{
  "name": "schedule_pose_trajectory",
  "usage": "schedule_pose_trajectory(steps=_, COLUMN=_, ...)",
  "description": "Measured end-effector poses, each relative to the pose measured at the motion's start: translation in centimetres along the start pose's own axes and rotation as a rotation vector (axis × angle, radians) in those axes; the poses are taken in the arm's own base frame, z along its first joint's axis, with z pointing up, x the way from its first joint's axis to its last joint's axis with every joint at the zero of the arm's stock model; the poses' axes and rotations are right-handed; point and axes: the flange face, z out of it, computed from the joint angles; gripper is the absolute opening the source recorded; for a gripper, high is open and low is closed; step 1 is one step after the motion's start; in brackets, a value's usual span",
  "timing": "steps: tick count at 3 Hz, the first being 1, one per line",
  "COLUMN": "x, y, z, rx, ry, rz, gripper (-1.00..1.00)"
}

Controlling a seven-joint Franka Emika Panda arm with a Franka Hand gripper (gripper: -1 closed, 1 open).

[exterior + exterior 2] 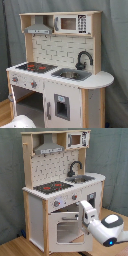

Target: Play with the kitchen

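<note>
Reaching toward the front of the play kitchen [62,188], the white arm shows best in the second exterior view. The claw [86,212] sits low against the kitchen's front face; whether it is apart, together or clamped on anything: cannot tell, and no contact can be confirmed.

Layout, left to right in the second exterior view:
- Windowed oven door [65,228]: just left of the claw and slightly below it.
- Red-ringed hob [51,187]: above the claw, to its left.
- Control knobs [56,203]: just above-left of the claw, on the front panel.
- Sink [82,178] and black faucet [75,168]: directly above the claw.

The kitchen stands upright on a wooden floor [15,248] before a grey curtain [10,178].

Risks, as judged: claw near the panel edge, so a forward push could shove or tip the light kitchen; a sideways sweep could snag the oven handle [67,217] or a knob.
</note>
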Motion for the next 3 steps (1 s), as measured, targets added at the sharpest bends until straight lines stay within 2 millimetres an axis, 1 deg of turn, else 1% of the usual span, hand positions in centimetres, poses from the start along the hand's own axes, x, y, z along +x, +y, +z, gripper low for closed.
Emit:
schedule_pose_trajectory(steps=1, x=1.9, y=2.5, z=0.2, rx=-0.015, ry=0.005, rz=-0.061, gripper=1.00)
schedule_pose_trajectory(steps=2, x=3.8, y=5.6, z=0.7, rx=-0.035, ry=0.004, rz=-0.109, gripper=1.00)
schedule_pose_trajectory(steps=3, x=4.9, y=8.0, z=1.9, rx=-0.053, ry=-0.008, rz=-0.164, gripper=1.00)
